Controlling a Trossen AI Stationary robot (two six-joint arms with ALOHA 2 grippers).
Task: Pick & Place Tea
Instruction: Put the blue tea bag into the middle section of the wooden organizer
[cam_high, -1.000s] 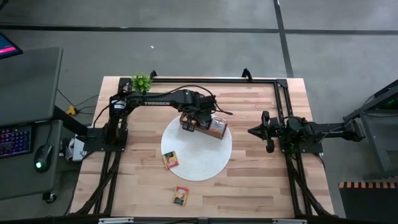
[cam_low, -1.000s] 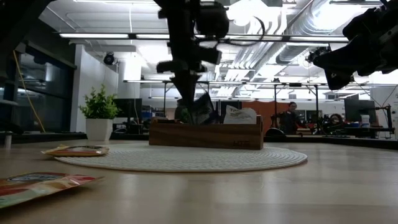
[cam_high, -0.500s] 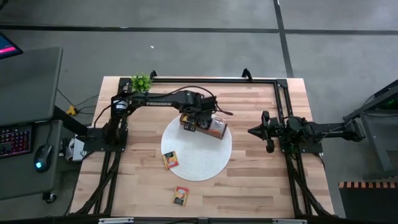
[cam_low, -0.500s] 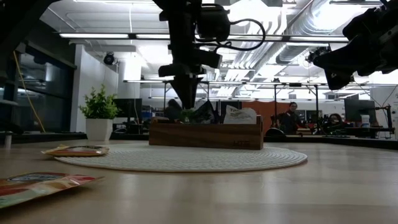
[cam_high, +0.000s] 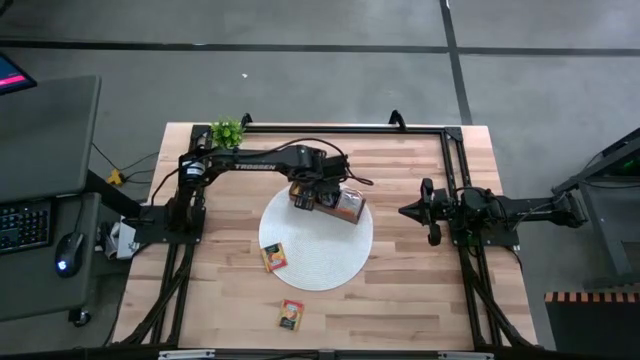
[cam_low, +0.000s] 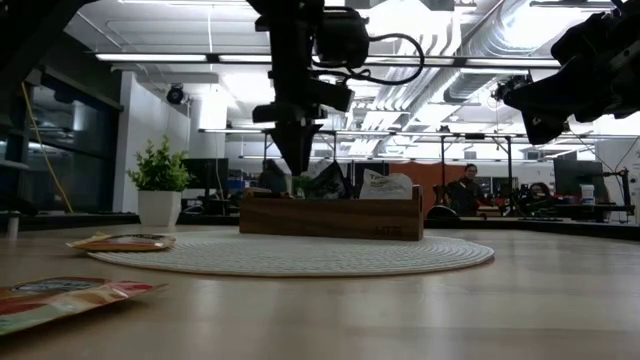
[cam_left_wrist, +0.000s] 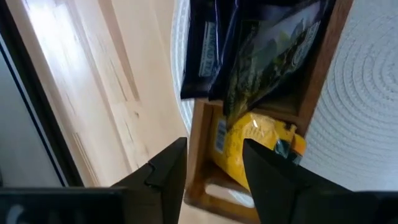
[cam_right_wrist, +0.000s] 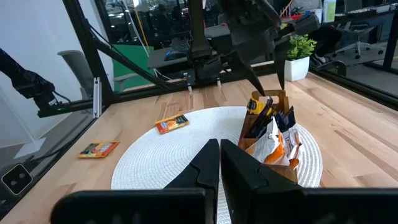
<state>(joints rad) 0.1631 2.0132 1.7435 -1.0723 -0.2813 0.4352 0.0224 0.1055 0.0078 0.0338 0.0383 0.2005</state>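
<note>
- Fingers of the left gripper (cam_left_wrist: 214, 165) stand parted, empty, just above the wooden box (cam_high: 327, 203) at the round mat's (cam_high: 316, 262) far edge.
- Yellow sachet (cam_left_wrist: 252, 146) lies in the box's end compartment, dark sachets (cam_left_wrist: 264, 53) upright beside it.
- Two orange sachets: one (cam_high: 274, 257) on the mat's left edge, one (cam_high: 291, 315) near the tabletop's front edge.
- Right gripper (cam_high: 408, 211) waits closed, empty, at the right edge.

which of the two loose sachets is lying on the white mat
The sachet at the mat's front-left edge, resting partly on the weave. The other sachet lies on bare table nearer the front edge, clear of the mat.
</note>
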